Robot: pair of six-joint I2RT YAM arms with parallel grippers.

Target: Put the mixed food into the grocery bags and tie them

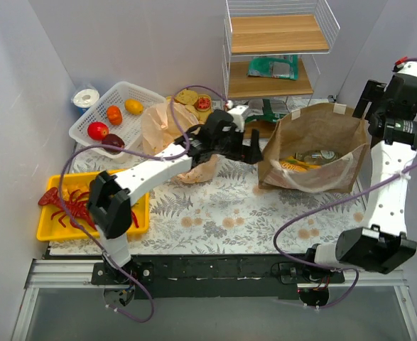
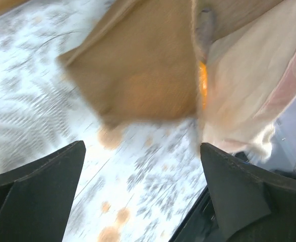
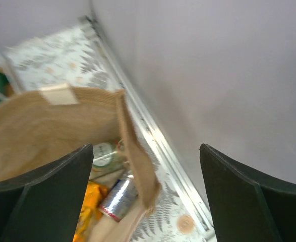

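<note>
The brown paper bag [image 1: 315,145] stands open at right centre, with an orange snack packet [image 1: 297,165] and a metal can [image 1: 327,154] inside. The peach plastic bag [image 1: 167,131] lies crumpled left of centre. My left gripper [image 1: 254,150] is open and empty between the two bags, close to the paper bag's left corner [image 2: 137,65]; its view is blurred and its gripper [image 2: 141,151] holds nothing. My right gripper [image 1: 368,103] is open and raised above the paper bag's right edge [image 3: 132,146]. Its view [image 3: 145,151] shows the can [image 3: 118,197], packet [image 3: 87,206] and clear bottle [image 3: 103,154].
A white basket [image 1: 87,117] at back left holds red [image 1: 98,130], orange [image 1: 114,114] and yellow [image 1: 133,106] fruit and vegetables. Bread pieces [image 1: 187,96] lie behind the plastic bag. A yellow tray [image 1: 52,227] holds a red lobster toy. A wire shelf [image 1: 272,71] with green packets stands behind.
</note>
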